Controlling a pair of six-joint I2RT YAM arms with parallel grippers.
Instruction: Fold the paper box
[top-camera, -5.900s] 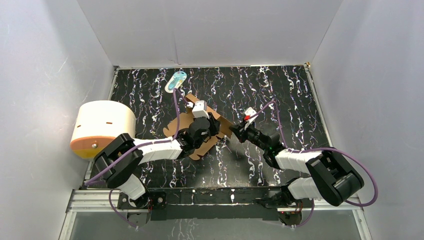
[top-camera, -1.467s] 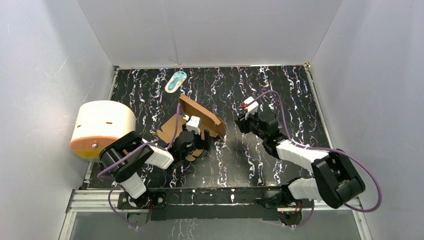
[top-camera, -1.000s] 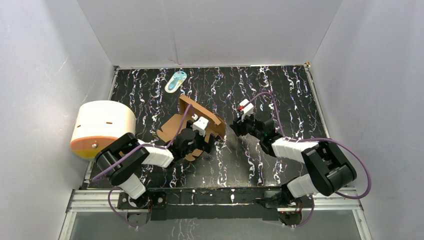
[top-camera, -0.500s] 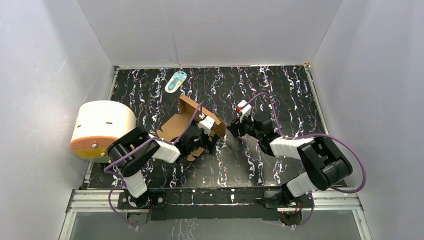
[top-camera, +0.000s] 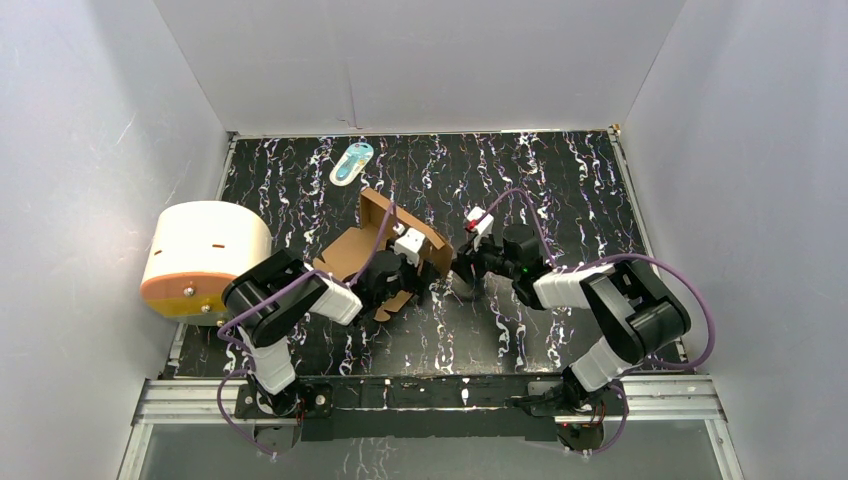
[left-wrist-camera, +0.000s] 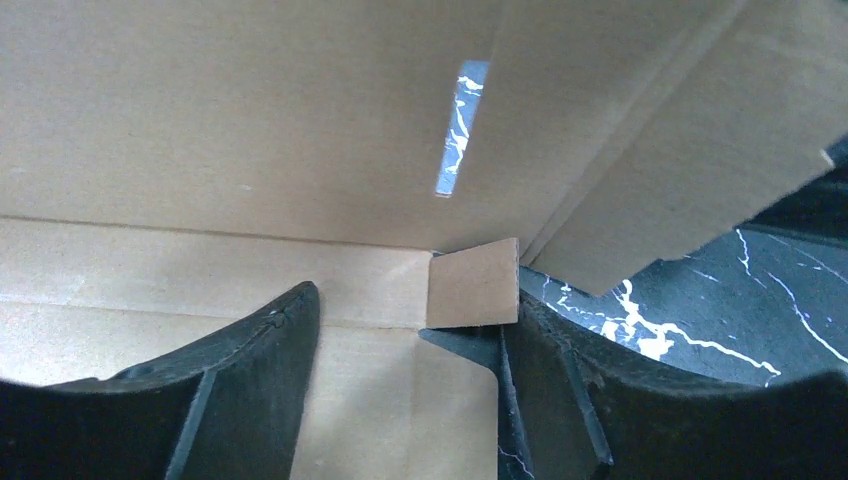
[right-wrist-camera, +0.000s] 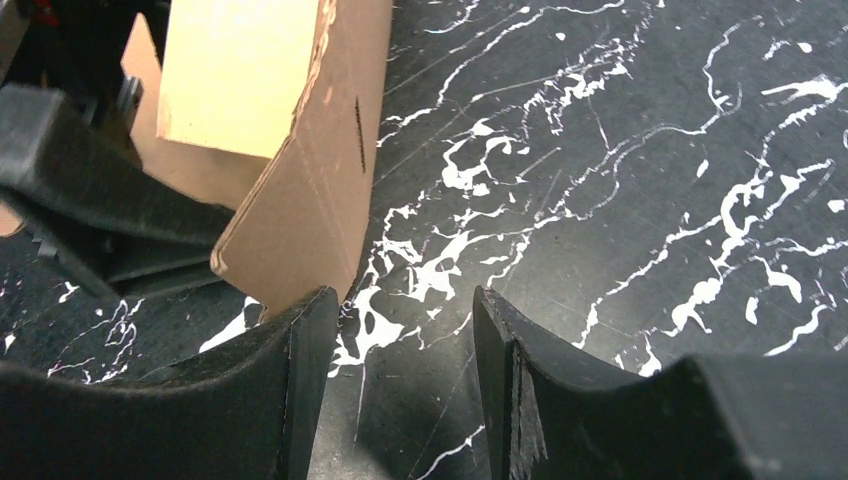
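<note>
Folding partly done: one wall up

Left jaws stand apart inside the box (top-camera: 345, 258), a small corner tab (left-wrist-camera: 472, 284) loose between them. Right jaws, apart and empty, hover over the bench (right-wrist-camera: 620, 200), the box's raised wall just beside them. Remaining flaps, I judge, need folding and tucking.

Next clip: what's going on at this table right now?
Two arms are folding a brown paper box, partly formed with one wall standing. The left gripper is inside it, jaws apart beside a small corner tab. The right gripper sits just outside the raised wall, open over bare table. A white-and-orange cylinder and a teal packet lie off to the side.
</note>
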